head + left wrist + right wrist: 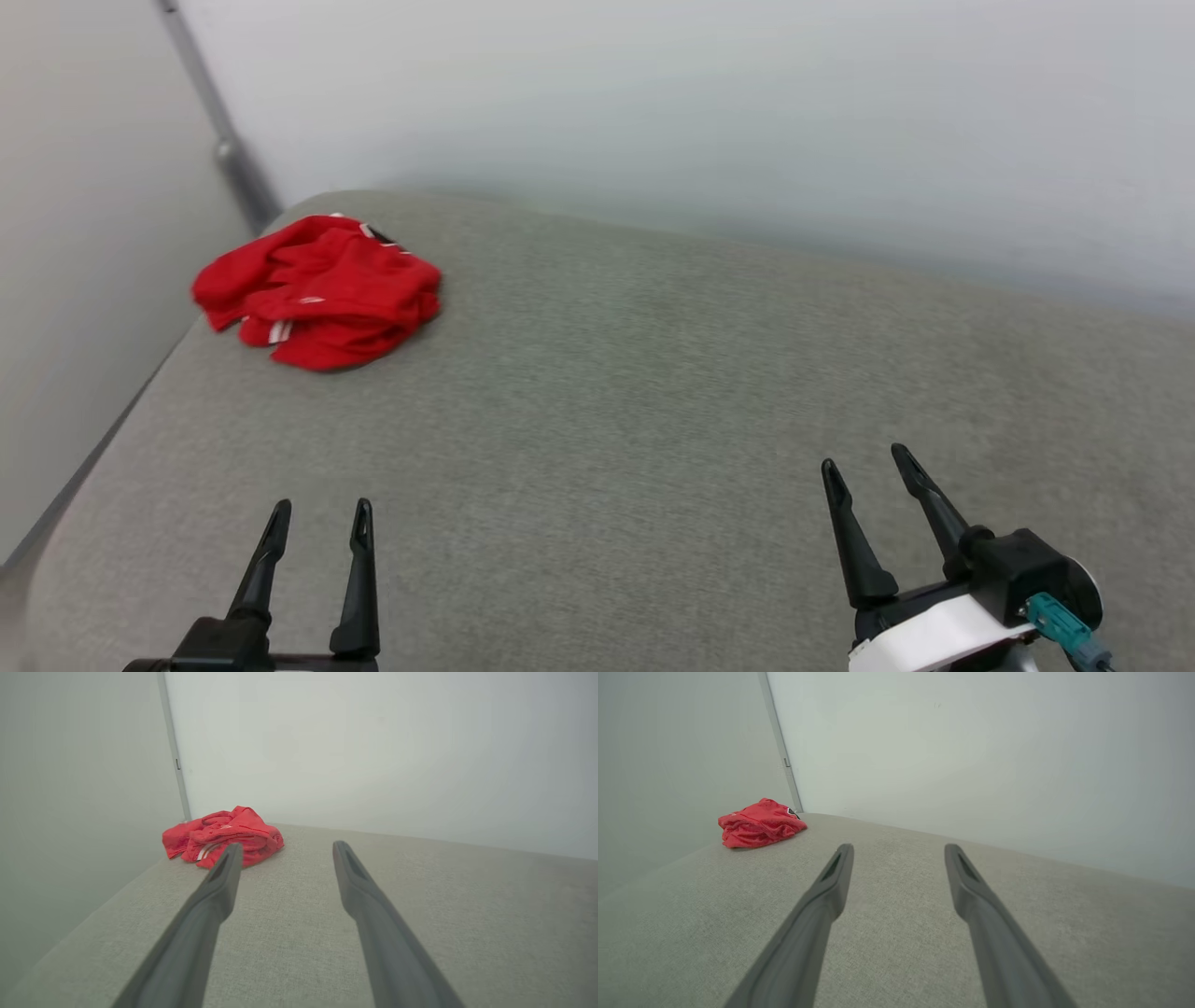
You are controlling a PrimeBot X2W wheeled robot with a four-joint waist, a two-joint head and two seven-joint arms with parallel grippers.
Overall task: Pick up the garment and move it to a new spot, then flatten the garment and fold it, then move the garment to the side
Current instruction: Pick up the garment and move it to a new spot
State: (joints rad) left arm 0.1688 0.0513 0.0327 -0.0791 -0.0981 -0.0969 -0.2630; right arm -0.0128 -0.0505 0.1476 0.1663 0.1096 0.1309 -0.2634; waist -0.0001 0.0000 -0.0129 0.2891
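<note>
Garment (pixel 319 291) is lying crumpled in a loose red heap at the far left corner of the grey, cloth-covered tabletop (pixel 653 401), close to its edge and to the spot where the two pale walls (pixel 747 93) are meeting. White stripes of trim are showing on its near side, and a small dark patch is peeking out at its far edge. Both sets of jaws are hovering over the near part of the tabletop, well apart from the heap. The left jaws are standing moderately open and holding nothing, and the right jaws are likewise spread and empty. The left jaws are pointing almost straight at the heap, so that arm is looking like the nearer one for a first reach. The cloth is appearing thin, light and limp. It is probably going to sag and unfurl when lifted, and smooth fabric may be slipping out of a shallow pinch. A raised fold on the heap's top or near side is offering the best hold, taken deep.
</note>
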